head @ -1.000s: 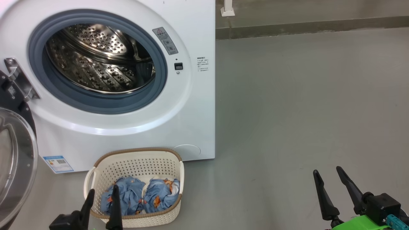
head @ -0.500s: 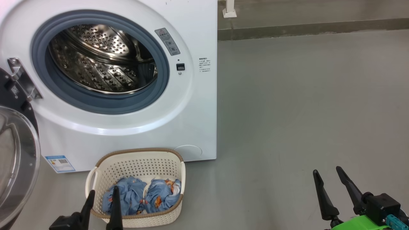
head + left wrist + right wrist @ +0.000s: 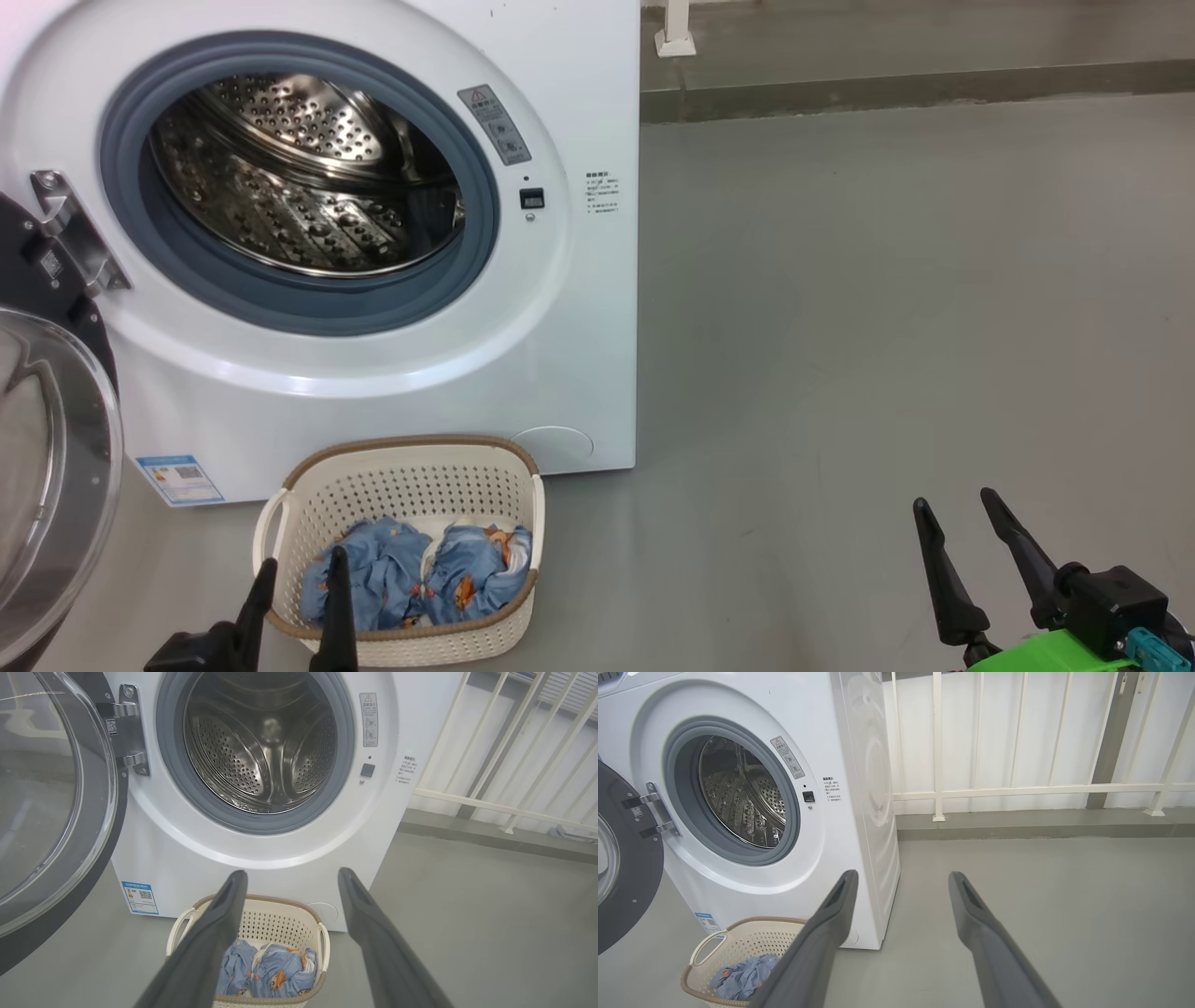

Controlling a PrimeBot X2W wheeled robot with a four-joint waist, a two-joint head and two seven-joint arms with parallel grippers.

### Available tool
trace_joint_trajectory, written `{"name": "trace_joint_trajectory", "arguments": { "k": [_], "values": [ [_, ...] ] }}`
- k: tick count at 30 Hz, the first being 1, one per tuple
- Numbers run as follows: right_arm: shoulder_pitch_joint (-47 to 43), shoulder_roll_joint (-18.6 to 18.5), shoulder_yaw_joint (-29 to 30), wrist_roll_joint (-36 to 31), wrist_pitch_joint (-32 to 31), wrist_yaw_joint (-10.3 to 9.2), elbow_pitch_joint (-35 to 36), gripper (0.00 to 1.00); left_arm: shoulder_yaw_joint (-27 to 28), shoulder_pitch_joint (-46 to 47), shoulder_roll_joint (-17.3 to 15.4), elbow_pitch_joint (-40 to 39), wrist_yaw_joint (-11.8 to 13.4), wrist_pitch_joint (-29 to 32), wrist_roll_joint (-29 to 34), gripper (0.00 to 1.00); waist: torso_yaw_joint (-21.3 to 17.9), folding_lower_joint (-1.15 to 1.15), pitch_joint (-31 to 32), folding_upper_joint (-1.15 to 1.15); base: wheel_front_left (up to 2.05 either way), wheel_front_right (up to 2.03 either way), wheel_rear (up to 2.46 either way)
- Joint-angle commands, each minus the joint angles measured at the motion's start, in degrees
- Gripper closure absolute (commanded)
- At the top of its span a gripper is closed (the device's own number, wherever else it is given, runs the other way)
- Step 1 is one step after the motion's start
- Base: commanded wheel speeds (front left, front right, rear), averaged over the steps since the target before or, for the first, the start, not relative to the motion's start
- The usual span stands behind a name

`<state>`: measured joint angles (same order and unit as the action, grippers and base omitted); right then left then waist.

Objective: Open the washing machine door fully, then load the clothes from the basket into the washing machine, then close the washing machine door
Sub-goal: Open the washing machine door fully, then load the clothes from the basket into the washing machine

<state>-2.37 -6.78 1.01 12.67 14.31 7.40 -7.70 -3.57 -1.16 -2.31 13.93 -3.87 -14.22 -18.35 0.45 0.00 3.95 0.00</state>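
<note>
The white washing machine (image 3: pixel 579 308) fills the upper left, its steel drum (image 3: pixel 299 177) bare inside the grey gasket. Its door (image 3: pixel 51 467) hangs swung open at the far left; the left wrist view shows the door (image 3: pixel 51 802) wide open on its hinge. On the floor in front stands the cream basket (image 3: pixel 411 476) holding two bundles of light blue clothes (image 3: pixel 425 574). My left gripper (image 3: pixel 299 558) hovers open at the basket's near left rim, empty. My right gripper (image 3: pixel 954 499) stands open over bare floor far to the right. The wrist views show the basket (image 3: pixel 280 914) and clothes (image 3: pixel 742 977) too.
Grey floor (image 3: pixel 887 327) stretches to the right of the machine. A low kerb (image 3: pixel 915 89) and a white railing (image 3: pixel 1017 791) run along the back wall behind it.
The whole head view has shifted slightly down and to the right, so the camera moved. Both grippers hold the same places and stay open.
</note>
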Motion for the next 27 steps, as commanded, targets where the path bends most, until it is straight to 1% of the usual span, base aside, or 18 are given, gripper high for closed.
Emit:
{"name": "trace_joint_trajectory", "arguments": {
  "k": [1, 17, 24, 27],
  "values": [
    [0.79, -0.26, -1.22, -0.47, 0.69, 0.09, 1.29, 0.0, 1.9, 1.52, -0.57, -1.04, -0.23, -0.77, 0.73, 0.0, 0.0, 0.0, 0.03, 0.0, 0.0, 0.0, 0.0],
    [0.95, -0.67, -1.51, -0.24, 0.69, 0.09, 1.15, 0.0, 1.95, 1.86, -0.57, -0.9, -0.51, -0.77, 0.71, 0.0, 0.13, 0.0, -0.18, 0.0, 0.0, 0.0, 0.0],
    [0.8, -0.79, -1.81, -0.2, 0.69, 0.09, 1.04, 0.0, 2.15, 1.75, -0.57, -0.86, -1.24, -0.78, -2.76, 0.0, 0.29, 0.0, 0.04, 0.0, 0.09, -0.1, 0.0],
    [0.71, -0.77, -1.98, -0.23, 0.69, 0.09, 1.06, 0.0, 2.38, 1.68, -0.57, -0.94, -1.39, -0.78, -2.82, 0.0, 0.39, 0.0, 0.07, 0.0, 0.63, -0.71, 0.08]
  ]
}}
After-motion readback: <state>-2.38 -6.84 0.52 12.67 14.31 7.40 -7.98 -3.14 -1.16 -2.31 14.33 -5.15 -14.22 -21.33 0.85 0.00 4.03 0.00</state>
